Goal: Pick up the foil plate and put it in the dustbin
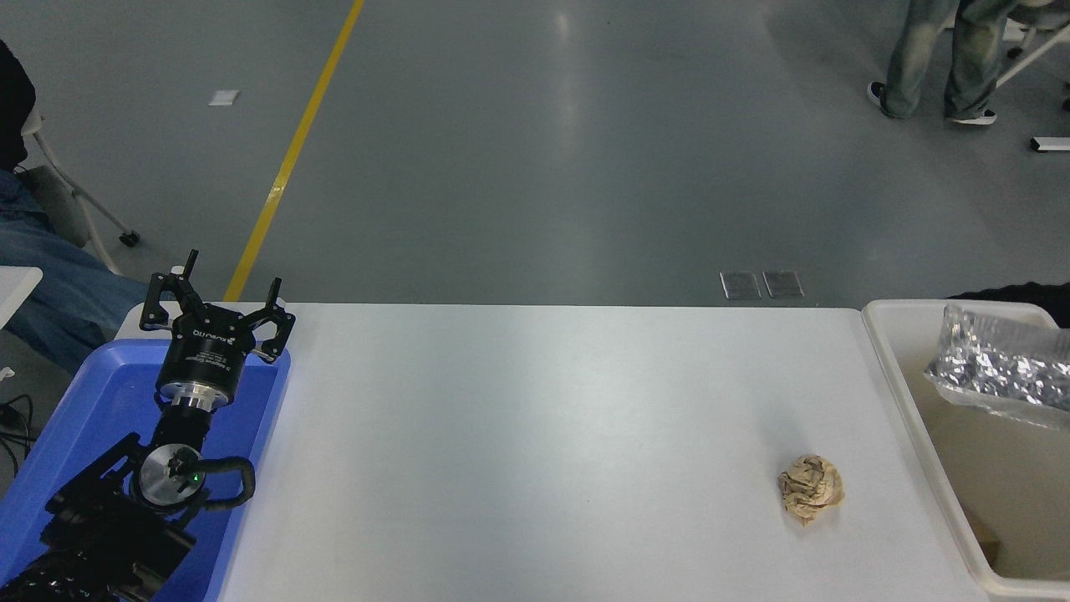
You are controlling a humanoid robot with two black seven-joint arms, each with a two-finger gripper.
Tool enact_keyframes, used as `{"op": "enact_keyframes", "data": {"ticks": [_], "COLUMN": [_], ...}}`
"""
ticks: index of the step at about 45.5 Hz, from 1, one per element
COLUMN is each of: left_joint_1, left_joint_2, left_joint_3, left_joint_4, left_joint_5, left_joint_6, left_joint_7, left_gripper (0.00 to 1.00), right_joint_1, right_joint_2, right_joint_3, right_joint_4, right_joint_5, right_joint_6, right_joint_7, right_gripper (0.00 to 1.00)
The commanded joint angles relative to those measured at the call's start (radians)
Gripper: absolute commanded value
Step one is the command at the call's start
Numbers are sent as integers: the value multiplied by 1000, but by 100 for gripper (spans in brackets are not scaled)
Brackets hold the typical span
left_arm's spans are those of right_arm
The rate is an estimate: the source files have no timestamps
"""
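Observation:
The foil plate [999, 372] is shiny, crumpled and tilted, inside the opening of the cream-white dustbin [899, 393] at the table's right end. I cannot tell whether it rests on the bin's wall or hangs. A black piece of my right arm [1016, 295] shows at the right edge, just above and behind the plate. I cannot see if it touches the plate. My left gripper [230, 288] is open and empty, parked over the blue tray at the lower left.
A small brown paper ball [809, 488] lies on the white table [535, 435] near the bin. The blue flat tray [75, 418] sits under my left arm. A person's legs [945, 58] stand far back right; another person sits at the left edge.

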Motion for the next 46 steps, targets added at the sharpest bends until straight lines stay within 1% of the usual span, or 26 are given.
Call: {"op": "enact_keyframes", "data": {"ticks": [1,17,20,22,26,30,34,38,41,46], "left_joint_1": [0,-2,-2,-3,-3,-3,-2,-2,-2,-2], "left_joint_2": [0,0,-2,0,0,0,0,0,0,0], "left_joint_3": [-1,1,1,2,2,2,2,2,2,2], "left_joint_4": [0,0,-1,-1,-1,-1,-1,-1,-1,-1], "left_joint_5": [0,0,2,2,2,2,2,2,2,2], "left_joint_6": [1,1,-1,-2,-2,-2,-4,-4,-4,-2], "left_joint_7": [0,0,1,1,3,1,3,3,3,1], "left_gripper": [100,100,100,100,100,100,100,100,100,100], "right_joint_1": [-107,-84,3,124,326,584,816,982,1069,1213], "right_joint_2": [50,53,36,-2,-99,-113,-91,-18,31,107], "right_joint_3": [58,50,38,-5,-156,-339,-497,-579,-602,-603], "right_joint_4": [-50,-7,106,216,436,634,804,915,975,1067], "right_joint_5": [44,52,37,34,32,29,30,32,37,66], "right_joint_6": [-66,-63,-63,-54,-34,-17,41,119,217,430], "right_joint_7": [-37,-34,-34,-37,-40,-40,-38,-38,-38,-34], "right_gripper": [100,100,100,100,100,100,100,100,100,100]}}
